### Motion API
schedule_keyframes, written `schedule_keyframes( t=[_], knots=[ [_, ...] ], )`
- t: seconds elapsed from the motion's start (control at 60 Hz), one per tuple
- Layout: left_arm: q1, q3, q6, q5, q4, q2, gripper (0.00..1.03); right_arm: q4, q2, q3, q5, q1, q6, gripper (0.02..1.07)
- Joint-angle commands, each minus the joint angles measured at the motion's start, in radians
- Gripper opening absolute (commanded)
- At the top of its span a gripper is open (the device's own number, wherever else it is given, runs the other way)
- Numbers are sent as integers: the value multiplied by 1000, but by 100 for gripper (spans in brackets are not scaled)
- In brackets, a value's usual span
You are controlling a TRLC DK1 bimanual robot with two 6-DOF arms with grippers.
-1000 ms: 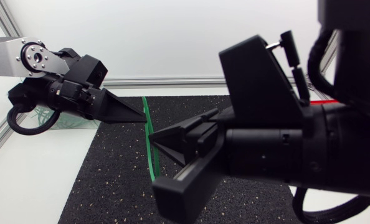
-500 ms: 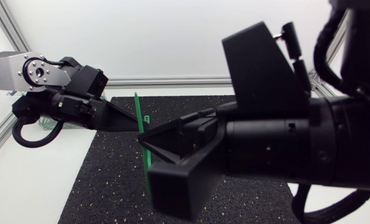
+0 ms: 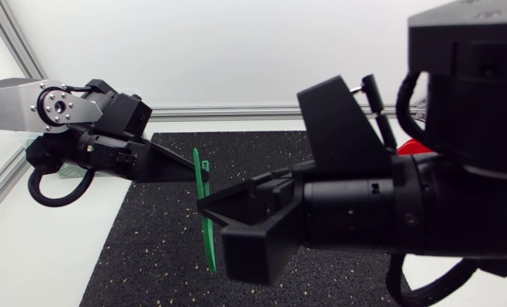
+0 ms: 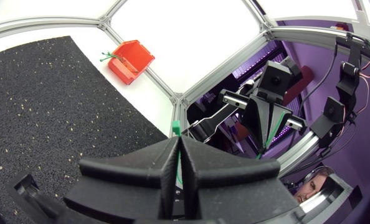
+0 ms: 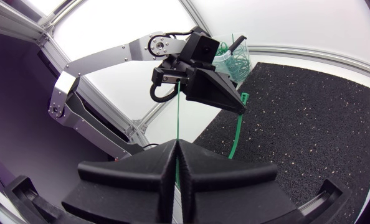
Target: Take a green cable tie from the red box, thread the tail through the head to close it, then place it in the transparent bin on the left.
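Only the left wrist view shows the red box (image 4: 130, 60) clearly; only the right wrist view shows the transparent bin (image 5: 232, 59) clearly. Above the bench (image 3: 40, 256), left claw (image 3: 189, 173) and right claw (image 3: 205, 199) meet, both clamped on the green cable tie (image 3: 208, 243).

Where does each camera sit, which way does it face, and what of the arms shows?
Head: fixed above the table, looking down on the mat; left gripper and right gripper show, meeting at the tie.
Left wrist: rides the left arm, facing the right arm and red box; own gripper shows.
Right wrist: rides the right arm, facing the left arm and bin; own gripper shows.
Shared: all show the tie; wrist views face each other.
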Motion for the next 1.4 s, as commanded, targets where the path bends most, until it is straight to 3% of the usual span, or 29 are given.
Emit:
schedule_keyframes(
  t=[0.0,0.433,0.833,1.133,1.383],
  knots=[
    [-12,-28,27,14,26,28,4,12,-10,-37,-16,-7,27,7],
    [-28,-41,26,-78,133,-10,4,15,-35,-71,-27,-7,18,7],
    [-26,-62,7,-87,230,-41,4,19,-27,-63,-34,-16,15,7],
    [-31,-131,-65,-87,397,-68,4,13,25,-8,-41,-21,33,7],
    [-31,-222,-261,-88,661,-122,4,2,44,33,-54,-22,73,7]
  ],
)
